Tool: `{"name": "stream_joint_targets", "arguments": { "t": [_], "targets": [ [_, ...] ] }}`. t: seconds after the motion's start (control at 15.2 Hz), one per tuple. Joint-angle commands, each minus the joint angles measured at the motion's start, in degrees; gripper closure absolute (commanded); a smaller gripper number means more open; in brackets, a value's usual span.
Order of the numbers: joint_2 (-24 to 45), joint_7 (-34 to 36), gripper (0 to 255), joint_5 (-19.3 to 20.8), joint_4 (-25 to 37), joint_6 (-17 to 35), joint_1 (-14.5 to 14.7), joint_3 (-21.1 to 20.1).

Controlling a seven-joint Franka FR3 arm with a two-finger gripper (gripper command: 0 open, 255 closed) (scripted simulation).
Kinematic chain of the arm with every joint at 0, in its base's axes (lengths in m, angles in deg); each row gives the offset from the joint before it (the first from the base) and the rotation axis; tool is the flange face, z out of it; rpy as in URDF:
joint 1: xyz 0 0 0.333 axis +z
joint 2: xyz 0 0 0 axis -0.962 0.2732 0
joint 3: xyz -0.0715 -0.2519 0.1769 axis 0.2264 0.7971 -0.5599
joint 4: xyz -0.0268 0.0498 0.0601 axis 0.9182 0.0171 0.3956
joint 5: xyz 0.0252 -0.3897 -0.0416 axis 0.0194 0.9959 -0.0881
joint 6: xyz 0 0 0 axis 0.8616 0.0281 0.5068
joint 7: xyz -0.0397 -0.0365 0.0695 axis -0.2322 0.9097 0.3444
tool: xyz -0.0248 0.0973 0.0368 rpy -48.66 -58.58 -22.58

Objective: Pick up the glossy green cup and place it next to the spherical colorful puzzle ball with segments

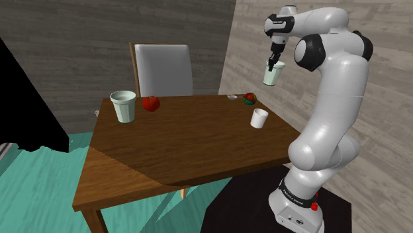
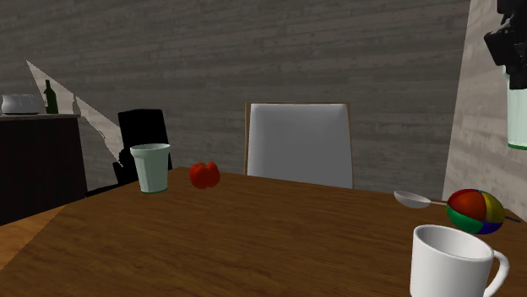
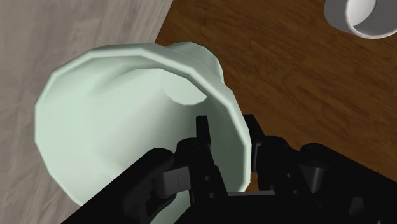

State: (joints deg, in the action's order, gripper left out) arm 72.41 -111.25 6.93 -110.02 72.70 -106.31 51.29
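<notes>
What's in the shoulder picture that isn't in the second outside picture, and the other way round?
Shoulder view's extras: the whole white arm, its stand and the teal floor.
Second exterior view's extras: a dark cabinet with a bottle and a grey pot on top.
Both share the wooden table, the chair, the gripper holding a pale green cup in the air, a second pale green cup on the table, a red fruit, the colourful ball, a spoon and a white mug.
</notes>
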Motion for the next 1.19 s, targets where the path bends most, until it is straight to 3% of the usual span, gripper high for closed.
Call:
{"name": "stream_joint_targets", "arguments": {
  "t": [0.0, 1.12],
  "targets": [
    [-0.3, 0.0, 255, 0.1, -1.9, 1.7, 0.1, 0.0],
    [-0.5, 1.0, 255, 0.4, -15.3, 14.9, 0.8, -0.3]
  ]
}}
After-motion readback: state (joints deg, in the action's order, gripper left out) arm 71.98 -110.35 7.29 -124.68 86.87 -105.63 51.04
